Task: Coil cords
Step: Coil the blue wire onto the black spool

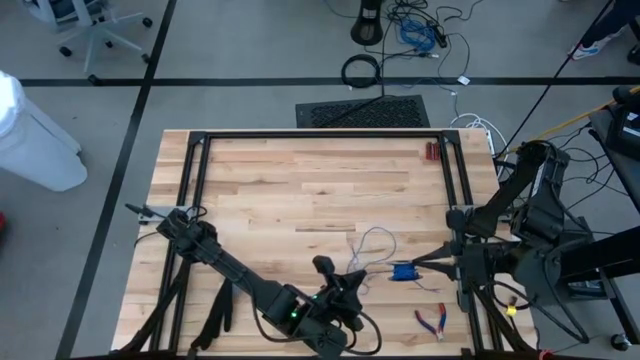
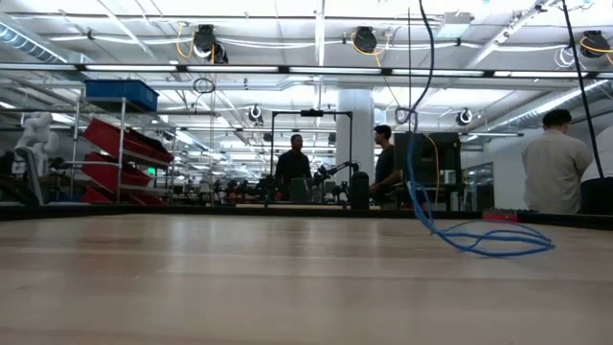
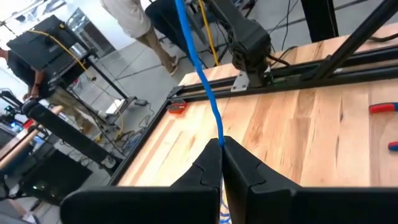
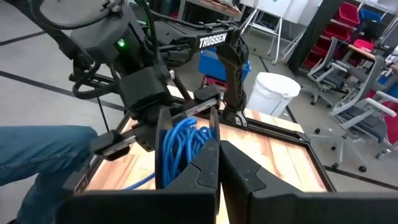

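The cord is thin and blue. Part of it is bunched into a small coil (image 1: 403, 271) (image 4: 180, 146) held up between my two grippers, at the near right of the table. From up there a strand (image 2: 412, 163) hangs down to loose loops (image 2: 493, 240) (image 1: 372, 242) lying on the wood. My left gripper (image 1: 352, 278) (image 3: 222, 144) is shut on a strand just left of the coil. My right gripper (image 1: 420, 265) (image 4: 219, 144) is shut, with the coil at its fingertips. My left gripper pinches a single strand of the cord (image 3: 219, 134) at the very ends of its two fingers. The fingers point almost level toward the table's right. The strand runs on from the tips, fairly straight (image 3: 199, 68), clear of the table. My right gripper is shut at the blue coil (image 4: 186, 155), coming level from the table's right. Its own fingers hide the place of contact, so which turns it has cannot be told. The coil stays clear of the table.
Red-handled pliers (image 1: 432, 320) (image 3: 382, 107) lie near the front right corner. A small red object (image 1: 431, 151) sits at the far right by the black frame rail (image 1: 320, 135). A black cable ring (image 1: 361, 70) lies on the floor beyond the table. People stand in the room behind.
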